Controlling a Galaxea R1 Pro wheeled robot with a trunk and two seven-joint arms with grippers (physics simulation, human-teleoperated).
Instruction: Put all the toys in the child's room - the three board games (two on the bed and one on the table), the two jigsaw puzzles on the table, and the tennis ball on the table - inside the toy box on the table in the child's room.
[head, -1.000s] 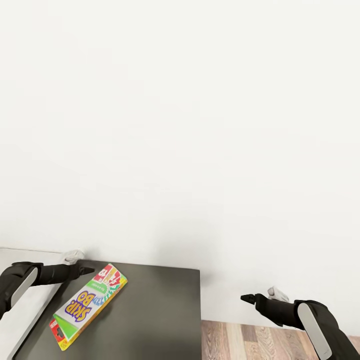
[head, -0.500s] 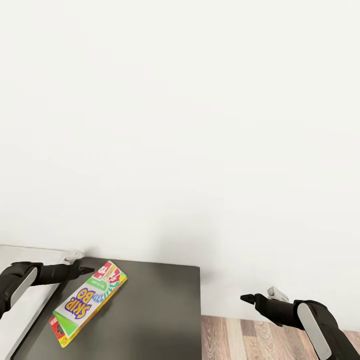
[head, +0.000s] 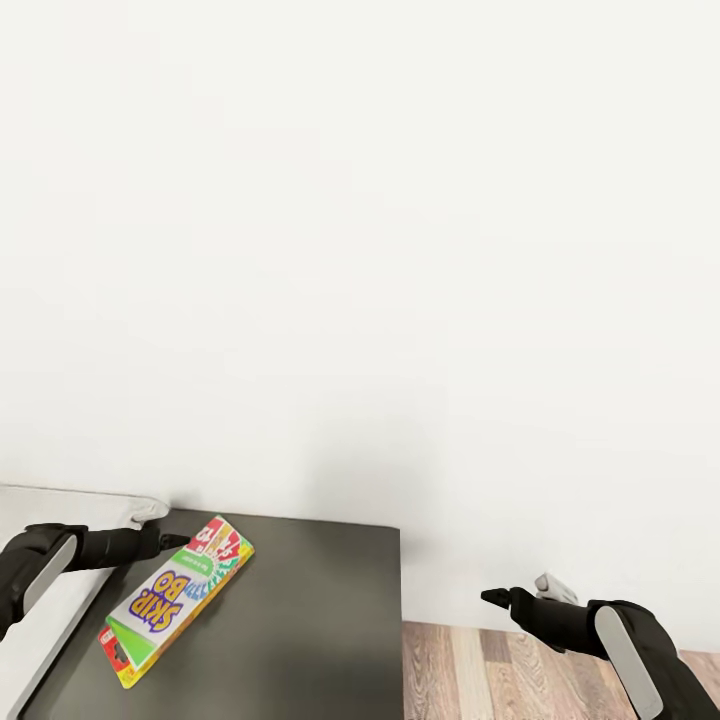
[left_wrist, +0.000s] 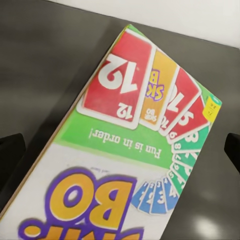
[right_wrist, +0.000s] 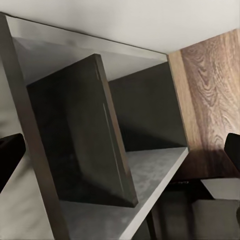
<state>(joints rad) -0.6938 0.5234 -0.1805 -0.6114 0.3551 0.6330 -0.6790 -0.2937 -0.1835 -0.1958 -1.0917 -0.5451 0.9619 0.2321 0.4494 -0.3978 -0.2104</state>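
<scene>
One board game (head: 175, 600), a green-red Skip-Bo box with yellow letters, lies flat on the dark lower section of the table (head: 310, 620). My left gripper (head: 178, 541) is open just above the box's far end, and nothing is held. In the left wrist view the box (left_wrist: 130, 150) spreads between the two dark fingertips (left_wrist: 10, 155), which stand wide apart. My right gripper (head: 492, 597) is open and empty, off the table's right end over the floor. The toy box, the puzzles, the ball and the bed are out of view.
A plain white wall (head: 360, 250) rises close behind the table. Wood floor (head: 480, 680) lies right of the table's end. The pale grey tabletop (head: 40, 610) starts at the far left. The right wrist view looks at dark shelf panels (right_wrist: 85, 135) and wood floor (right_wrist: 210, 85).
The whole picture has shifted slightly, so the table and the box sit a little higher in it: the camera moved. Both arms hold the same pose, grippers still open.
</scene>
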